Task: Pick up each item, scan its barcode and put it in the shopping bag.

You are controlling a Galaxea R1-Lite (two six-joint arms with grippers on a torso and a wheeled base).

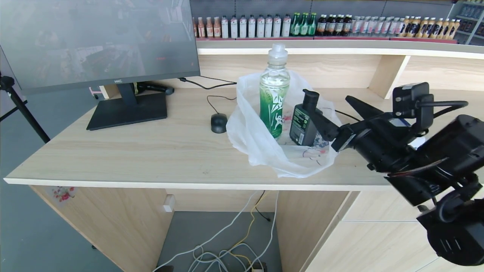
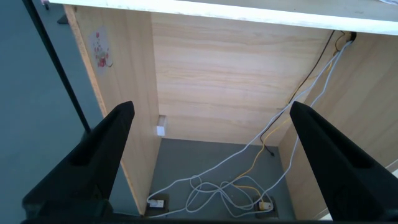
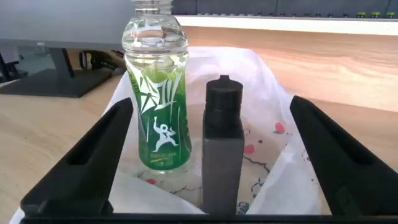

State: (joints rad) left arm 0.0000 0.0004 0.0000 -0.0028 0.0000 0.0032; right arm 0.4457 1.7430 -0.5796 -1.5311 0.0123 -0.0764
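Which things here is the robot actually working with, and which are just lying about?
Part of the job: green bottle, dark bottle, shopping bag, right gripper.
Just lying about: monitor, mouse, shelf bottles, floor cables.

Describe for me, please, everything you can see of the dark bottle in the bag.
The dark bottle is slim, flat-sided and plastic-looking, with a black round cap and a green-and-white label. It stands upright in the white shopping bag, right of the green drink bottle, with a gap between. The open right pincer flanks it.
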